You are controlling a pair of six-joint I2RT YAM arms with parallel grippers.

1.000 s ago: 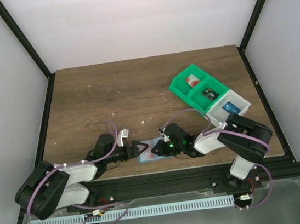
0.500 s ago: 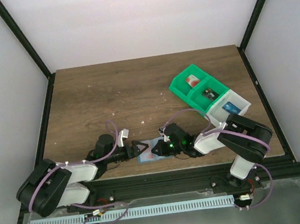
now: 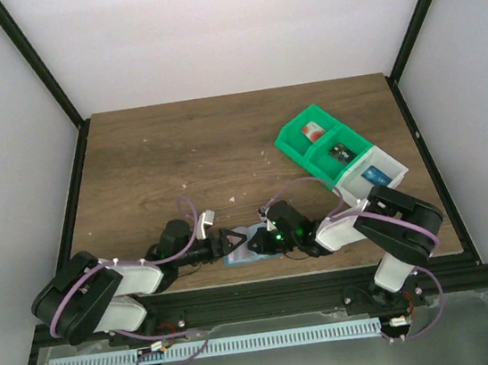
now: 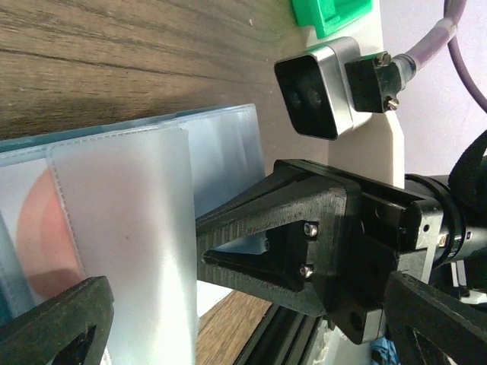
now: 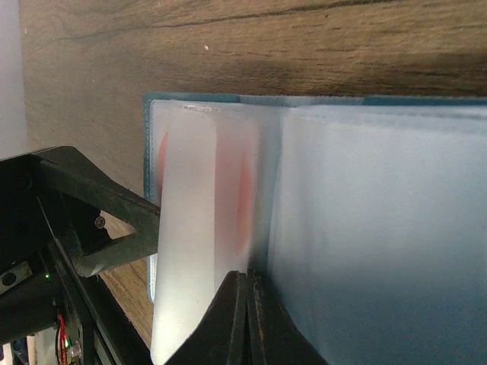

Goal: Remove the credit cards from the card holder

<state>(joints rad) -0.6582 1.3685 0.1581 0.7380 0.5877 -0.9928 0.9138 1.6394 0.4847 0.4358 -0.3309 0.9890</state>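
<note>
Card holder [image 3: 242, 247] lies open at the near edge of the table [image 3: 177, 155], between both grippers.
Sleeves judged light, slick and floppy. The pinkish credit card [image 5: 242, 199] is likely stiff, best pinched at the pocket mouth. Right gripper [image 5: 247, 283] jaws are pressed together at the fold; left gripper [image 3: 231, 240] jaws are spread wide.

Wears white shells between bulky black joints on the left arm [image 3: 106, 295] and right arm [image 3: 385, 231], low in the top view. Trails looping lilac cables [image 3: 186, 210]. Glows green at an indicator light [image 3: 279, 229]. Ends, on the right gripper [image 4: 205, 242], in matte black triangular fingers [image 4: 251, 236] with small screws [image 4: 305, 226], beside a silver wrist camera [image 4: 316, 87] on a white bracket [image 4: 384, 144]
</note>
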